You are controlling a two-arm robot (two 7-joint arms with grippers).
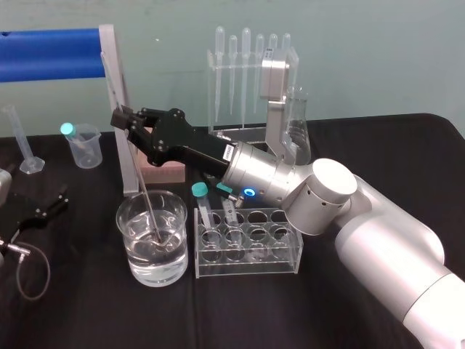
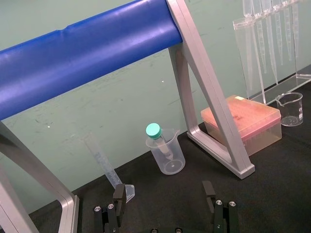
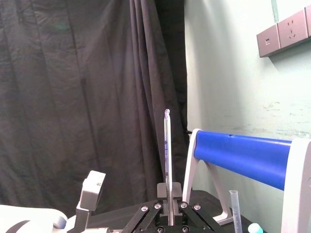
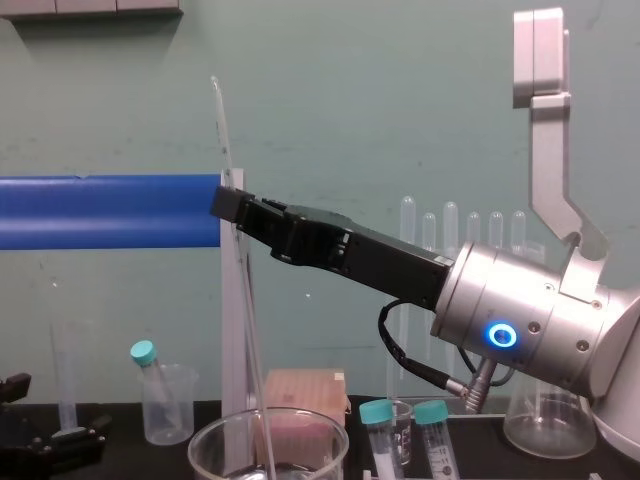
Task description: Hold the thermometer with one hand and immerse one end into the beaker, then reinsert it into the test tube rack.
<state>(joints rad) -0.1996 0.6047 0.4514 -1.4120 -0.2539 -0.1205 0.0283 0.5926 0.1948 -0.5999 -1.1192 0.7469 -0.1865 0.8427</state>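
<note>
The thermometer (image 1: 142,185), a long thin glass rod, leans with its lower end in the water of the large clear beaker (image 1: 179,251). My right gripper (image 1: 120,120) is shut on the rod above the beaker. From the chest, the gripper (image 4: 226,202) clamps the thermometer (image 4: 222,130) around its upper part, and the rod runs down into the beaker (image 4: 210,440). The right wrist view shows the rod (image 3: 167,155) rising from between the fingers (image 3: 176,190). The clear test tube rack (image 1: 247,263) stands right of the beaker. My left gripper (image 2: 164,196) rests open at the table's left.
Behind stands a blue bar on a grey frame (image 1: 51,54) beside the thermometer. A small plastic beaker with a teal-capped tube (image 1: 82,145), a graduated cylinder (image 1: 22,142), a pipette stand (image 1: 243,73), a conical flask (image 1: 296,123) and a pink box (image 1: 163,173) sit farther back.
</note>
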